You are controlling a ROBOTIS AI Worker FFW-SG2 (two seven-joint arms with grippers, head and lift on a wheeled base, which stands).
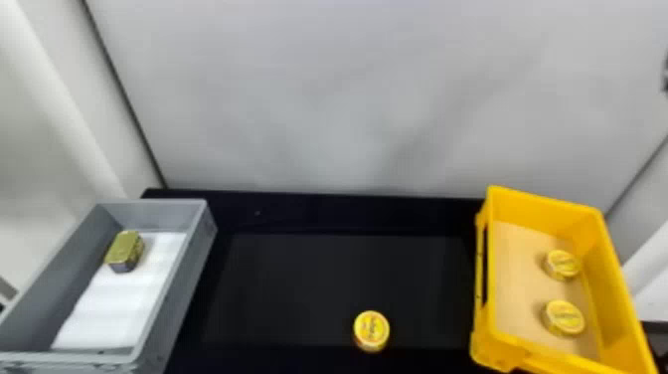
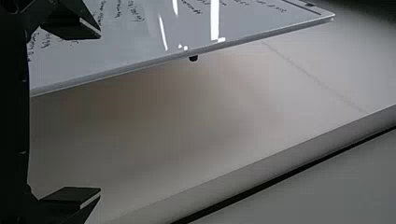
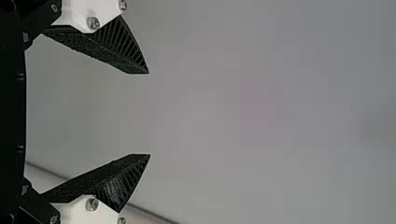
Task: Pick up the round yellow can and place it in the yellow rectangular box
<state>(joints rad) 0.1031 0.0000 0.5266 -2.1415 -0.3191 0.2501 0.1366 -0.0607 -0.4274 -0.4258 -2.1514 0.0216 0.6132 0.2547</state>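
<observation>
A round yellow can [image 1: 372,330] stands on the black table toward its front edge, a bit right of the middle in the head view. The yellow rectangular box [image 1: 486,343] is at the right, with two more round yellow cans lying inside, one farther back [image 1: 562,264] and one nearer [image 1: 564,317]. In the left wrist view my left gripper [image 2: 100,113] is open, facing a pale wall and a whiteboard. My right gripper [image 3: 149,114], seen in the right wrist view, has its fingers spread wide with only a grey surface beyond them.
At the left of the head view stands a grey box [image 1: 203,233] holding a gold-green rectangular tin [image 1: 124,250] on a white sheet [image 1: 112,308]. Black table surface [image 1: 318,283] lies between the two boxes, and a pale wall [image 1: 348,99] rises behind.
</observation>
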